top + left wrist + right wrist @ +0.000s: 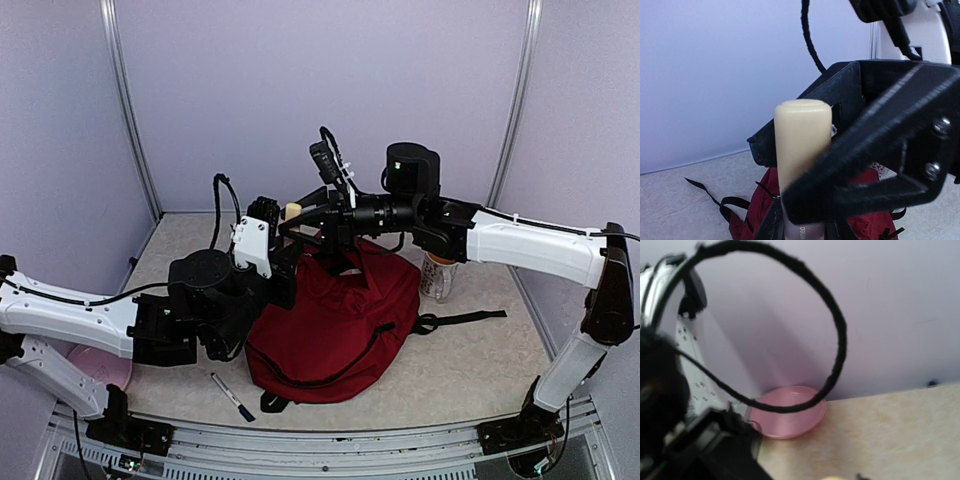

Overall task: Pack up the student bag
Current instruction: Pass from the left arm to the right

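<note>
**Mia:** What could go wrong here?

**Ben:** Start at the front. A black pen (232, 397) lies loose on the table (450, 370) by the near edge. A pink bowl (100, 366) peeks out from under the left arm (70, 315). I think those are out of the way. Behind the pen is the student bag (335, 320), the big red one, lying flat in the middle. I can't see an open mouth in it. If the mouth is not held wide, the bottle could land on the cloth and roll off.

**Mia:** What bottle?

**Ben:** The left claw (288, 232) is squeezed tight on a pinkish bottle with a cream cap (801, 140). The bottle stands up, and its round top pokes out above the claw.

**Mia:** Anything else?

**Ben:** A mug (438, 275) stands just beside the bag, under the right arm (530, 245). A low swing could tip it. Farther back, the two claws are very near each other, so they could bump.

**Mia:** Where is the bag from the claws?

**Ben:** Under them. Both claws are over its far end, the end nearest the back wall (320, 90). The left wrist camera shows red cloth right below the bottle. The right claw (318, 226) reaches across from the other side. It is partly open, and it does not hold the cloth. Its own camera shows a black cord (837, 330), the bowl and the wall.
</note>
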Robot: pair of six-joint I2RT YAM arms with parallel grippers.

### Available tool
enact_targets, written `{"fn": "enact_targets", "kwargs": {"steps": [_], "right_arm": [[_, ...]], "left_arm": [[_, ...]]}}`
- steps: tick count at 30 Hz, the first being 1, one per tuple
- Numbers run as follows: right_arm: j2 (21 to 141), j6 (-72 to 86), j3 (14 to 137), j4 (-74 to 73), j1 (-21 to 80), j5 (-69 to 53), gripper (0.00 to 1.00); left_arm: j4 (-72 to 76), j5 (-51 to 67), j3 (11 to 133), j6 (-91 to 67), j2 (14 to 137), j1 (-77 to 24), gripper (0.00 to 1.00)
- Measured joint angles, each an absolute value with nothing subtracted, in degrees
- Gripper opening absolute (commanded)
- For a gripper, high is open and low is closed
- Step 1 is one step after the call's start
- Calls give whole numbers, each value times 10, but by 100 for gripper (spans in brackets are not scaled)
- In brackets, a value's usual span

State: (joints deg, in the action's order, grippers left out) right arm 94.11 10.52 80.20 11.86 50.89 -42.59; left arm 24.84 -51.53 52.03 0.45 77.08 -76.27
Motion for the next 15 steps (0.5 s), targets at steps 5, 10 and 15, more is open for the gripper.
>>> {"fn": "enact_targets", "kwargs": {"steps": [5,10,15], "right_arm": [[952,115,815,110,509,-429,3],[952,116,816,103,509,-426,0],[948,87,814,69,503,-415,0]], "left_arm": [[253,-515,521,18,772,-763,0],[251,-516,521,21,773,-763,75],[208,-507,521,-30,767,-758,99]]}}
